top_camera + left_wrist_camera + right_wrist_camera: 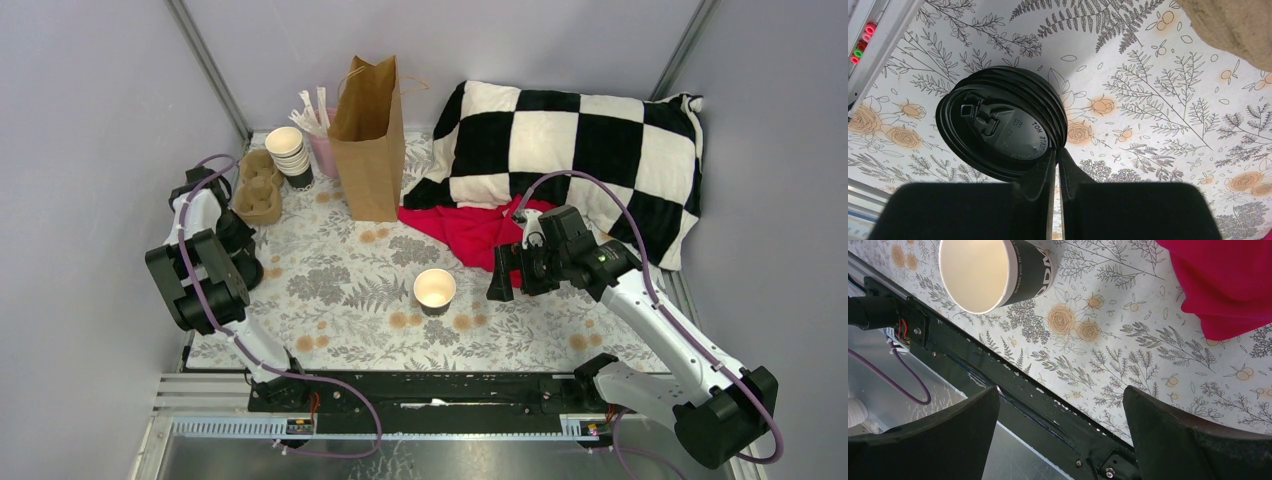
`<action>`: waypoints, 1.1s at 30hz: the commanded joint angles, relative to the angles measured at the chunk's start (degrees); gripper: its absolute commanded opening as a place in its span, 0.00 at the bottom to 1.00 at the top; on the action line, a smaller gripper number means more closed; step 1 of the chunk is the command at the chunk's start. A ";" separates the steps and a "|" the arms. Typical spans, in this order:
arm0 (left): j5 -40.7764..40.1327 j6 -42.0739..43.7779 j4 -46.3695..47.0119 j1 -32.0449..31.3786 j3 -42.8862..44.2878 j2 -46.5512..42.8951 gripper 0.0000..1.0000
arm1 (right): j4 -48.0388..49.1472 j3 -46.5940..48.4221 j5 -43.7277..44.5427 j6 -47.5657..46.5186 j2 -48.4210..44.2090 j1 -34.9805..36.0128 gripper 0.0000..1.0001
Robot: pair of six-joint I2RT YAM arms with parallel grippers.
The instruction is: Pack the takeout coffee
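A small dark paper cup [434, 290] stands upright mid-table with no lid on it, its cream inside showing; it also appears at the top left of the right wrist view [998, 270]. A stack of black plastic lids [1003, 122] lies on the flowered cloth at the left. My left gripper [1057, 150] is shut to a thin slit, its tips at the near right rim of the top lid, and nothing shows between them. In the top view the left gripper [243, 262] hangs low at the table's left side. My right gripper [505, 285] [1061, 390] is wide open and empty, right of the cup.
A tall brown paper bag [368, 150] stands open at the back. Left of it are stacked lidless cups [290, 155], a cardboard cup carrier [258, 188] and a pink holder of stirrers [322, 135]. A checkered pillow [570, 150] and red cloth [470, 235] lie at the right.
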 commanded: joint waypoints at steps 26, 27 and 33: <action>-0.02 0.33 2.33 0.37 3.61 4.21 0.23 | 1.95 -0.76 -0.16 0.11 -0.31 0.34 1.00; -0.06 0.32 2.32 0.35 3.62 3.98 0.23 | 1.96 -0.76 -0.22 0.11 -0.23 0.33 1.00; -0.46 0.47 1.71 0.35 3.62 2.75 0.25 | 2.13 -0.92 -0.45 0.11 -0.05 0.40 1.00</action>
